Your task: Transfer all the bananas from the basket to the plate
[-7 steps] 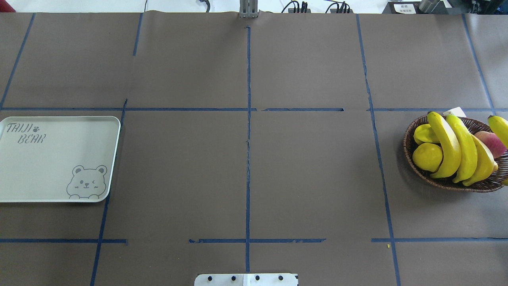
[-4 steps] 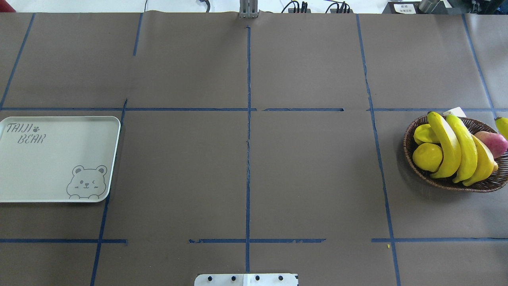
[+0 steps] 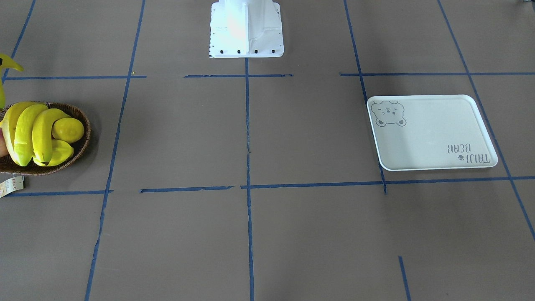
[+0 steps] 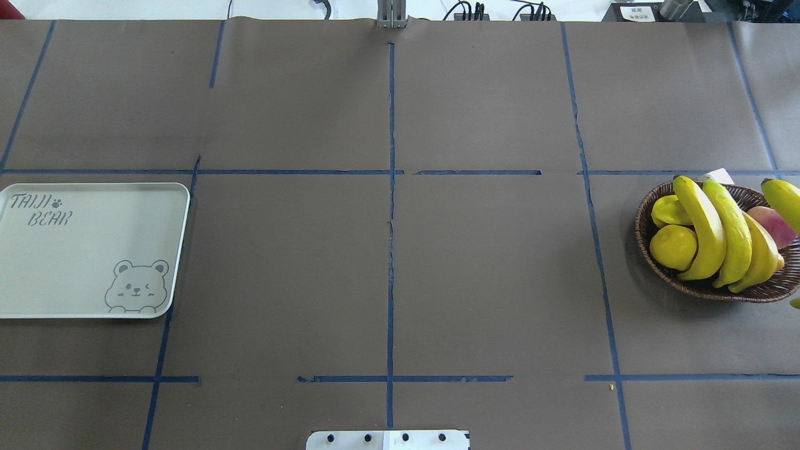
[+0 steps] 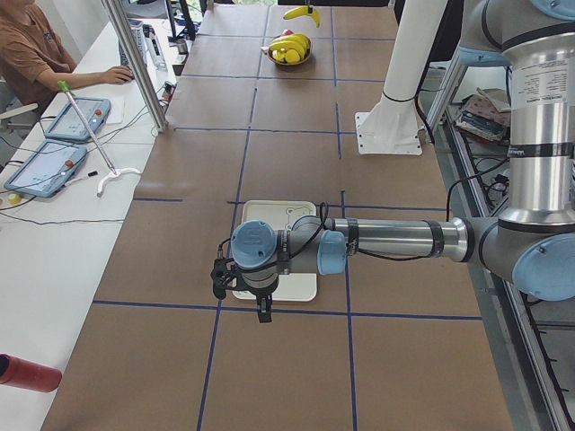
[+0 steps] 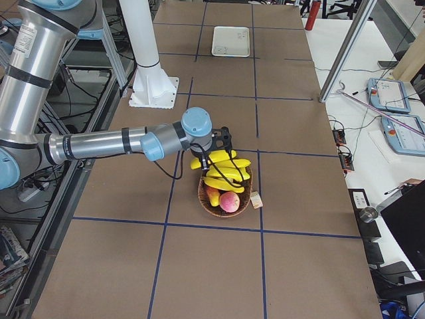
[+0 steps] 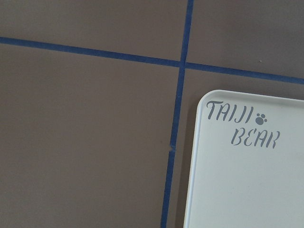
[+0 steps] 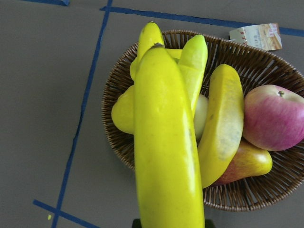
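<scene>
Three bananas (image 4: 728, 234) lie side by side in the woven basket (image 4: 706, 289) at the table's right edge. A fourth banana (image 8: 166, 142) hangs above the basket. My right gripper (image 6: 224, 154) is shut on it, with the fingers nearly hidden under the fruit. That banana shows at the overhead view's right edge (image 4: 782, 199). The white bear plate (image 4: 75, 262) lies far left with nothing on it. My left gripper (image 5: 263, 312) hovers over the plate's outer end (image 7: 247, 180). I cannot tell whether it is open or shut.
The basket also holds a lemon (image 4: 673, 247), a starfruit (image 4: 669, 211), a red apple (image 8: 273, 116) and a yellow-red fruit (image 8: 244, 164). A paper tag (image 8: 256, 35) lies beside the rim. The robot's white base (image 3: 246, 29) stands at the near middle edge.
The held banana slid almost out past the overhead view's right edge, then came back into view. Basket, other fruit and plate have not moved.
</scene>
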Available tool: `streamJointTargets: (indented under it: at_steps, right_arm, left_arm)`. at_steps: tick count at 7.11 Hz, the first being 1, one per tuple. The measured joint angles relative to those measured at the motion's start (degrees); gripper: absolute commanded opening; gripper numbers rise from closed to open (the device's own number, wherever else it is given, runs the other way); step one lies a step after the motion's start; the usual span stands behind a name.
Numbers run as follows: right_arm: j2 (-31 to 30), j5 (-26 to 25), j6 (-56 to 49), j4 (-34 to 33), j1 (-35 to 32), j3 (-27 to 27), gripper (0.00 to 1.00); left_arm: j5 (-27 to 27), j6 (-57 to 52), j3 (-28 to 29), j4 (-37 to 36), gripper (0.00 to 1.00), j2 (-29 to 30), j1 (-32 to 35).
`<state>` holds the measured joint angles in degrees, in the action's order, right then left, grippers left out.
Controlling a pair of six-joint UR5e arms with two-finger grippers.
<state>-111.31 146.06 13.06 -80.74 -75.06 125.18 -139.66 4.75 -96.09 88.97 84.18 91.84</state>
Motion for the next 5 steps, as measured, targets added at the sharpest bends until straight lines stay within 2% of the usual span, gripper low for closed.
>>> streamJointTargets:
  at_steps: [2,3,5]
  right_arm:
    - [5.78,-2.07,1.34,-5.13,3.26,3.37,0.01]
    - [12.09,-3.83,4.95,-5.69,5.52,2.00,0.01]
    - [29.21,-6.70,18.53,-5.60,12.92,-5.16,0.02]
  left_arm:
    - [-0.53,-0.06,-1.08,0.19,1.00,0.10,-0.05]
    - [-1.00,0.06,-1.88,0.89,1.00,0.61,-0.17]
    - [-1.28,4.02,-2.60,6.21,1.00,3.13,-1.79]
